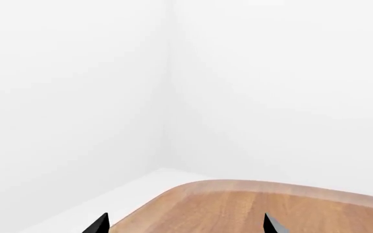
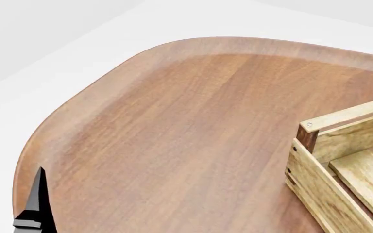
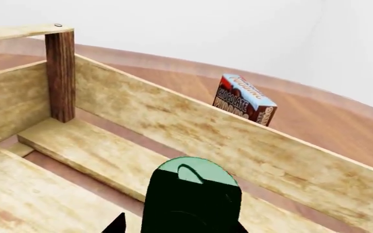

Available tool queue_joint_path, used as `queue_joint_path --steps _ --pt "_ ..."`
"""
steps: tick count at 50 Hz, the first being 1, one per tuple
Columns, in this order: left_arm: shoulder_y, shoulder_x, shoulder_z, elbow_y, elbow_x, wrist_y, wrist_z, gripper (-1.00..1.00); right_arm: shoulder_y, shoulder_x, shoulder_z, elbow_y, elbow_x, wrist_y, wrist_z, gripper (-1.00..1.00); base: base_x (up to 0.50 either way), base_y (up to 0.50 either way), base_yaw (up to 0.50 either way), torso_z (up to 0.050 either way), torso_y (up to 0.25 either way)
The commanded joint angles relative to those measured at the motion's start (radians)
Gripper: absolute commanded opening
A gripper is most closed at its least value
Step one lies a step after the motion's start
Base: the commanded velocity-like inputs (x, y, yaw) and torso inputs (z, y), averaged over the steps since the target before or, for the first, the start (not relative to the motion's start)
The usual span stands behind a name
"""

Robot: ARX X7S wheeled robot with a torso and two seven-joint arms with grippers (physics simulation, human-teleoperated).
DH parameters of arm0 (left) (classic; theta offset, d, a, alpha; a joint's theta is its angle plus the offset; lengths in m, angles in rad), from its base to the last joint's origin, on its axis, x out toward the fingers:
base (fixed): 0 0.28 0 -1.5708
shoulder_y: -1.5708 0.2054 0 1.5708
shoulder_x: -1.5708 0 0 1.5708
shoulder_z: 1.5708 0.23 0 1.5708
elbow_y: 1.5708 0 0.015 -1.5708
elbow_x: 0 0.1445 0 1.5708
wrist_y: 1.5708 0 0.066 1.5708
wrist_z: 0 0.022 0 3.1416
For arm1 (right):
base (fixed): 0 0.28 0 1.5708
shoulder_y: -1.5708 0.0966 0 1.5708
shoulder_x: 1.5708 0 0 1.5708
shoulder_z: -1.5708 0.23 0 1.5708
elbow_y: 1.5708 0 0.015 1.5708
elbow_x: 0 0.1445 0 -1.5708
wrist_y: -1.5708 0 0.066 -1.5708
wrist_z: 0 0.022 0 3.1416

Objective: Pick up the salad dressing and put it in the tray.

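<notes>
Left wrist view: left gripper (image 1: 185, 228) fingertips apart, nothing between them, above the wooden table (image 1: 258, 206); white walls behind.

Head view: crate (image 2: 316, 179) corner on the table's right side; one left fingertip at the near left edge.

Right wrist view: right gripper (image 3: 180, 227) clamped on the dressing bottle (image 3: 193, 194), green cap up, over the crate's slats. Carton box (image 3: 245, 99) stands beyond the crate wall.

**A bare white room around my wooden tabletop**

Ahead of me two plain white walls (image 1: 76, 97) meet in a soft vertical corner. Below them runs a pale white floor (image 2: 57, 53), lit evenly, with no hard shadows. My tabletop (image 2: 173, 131) is warm reddish-brown wood with fine grain and a broad rounded corner; its edge shows a lighter, slightly raised band curving along the rim.
</notes>
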Motion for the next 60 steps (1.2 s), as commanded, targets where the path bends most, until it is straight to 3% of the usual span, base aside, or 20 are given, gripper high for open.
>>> queue_joint_path --steps 1,23,29,36,60 --pt "-0.002 -0.003 0.002 0.004 -0.002 -0.003 -0.004 1.0 0.001 0.0 0.014 -0.001 -0.042 -0.003 0.005 1.0 0.0 0.0 0.0 0.0 0.0" --pt "-0.001 -0.006 0.004 0.005 -0.008 0.003 -0.007 1.0 -0.022 0.006 0.034 -0.028 -0.051 -0.005 -0.017 1.0 0.0 0.0 0.0 0.0 0.0" --pt "-0.001 -0.007 0.004 0.005 -0.009 0.005 -0.007 1.0 -0.213 0.007 0.082 -0.436 0.001 0.231 0.0 1.0 0.0 0.0 0.0 0.0 0.0" --pt "0.0 -0.01 0.005 0.012 -0.008 0.003 -0.012 1.0 -0.362 0.012 0.126 -0.728 0.035 0.386 0.029 1.0 0.0 0.0 0.0 0.0 0.0" --pt "-0.001 -0.018 -0.013 0.04 -0.003 0.014 -0.035 1.0 -0.722 0.034 0.239 -1.67 0.176 0.717 0.021 1.0 0.0 0.0 0.0 0.0 0.0"
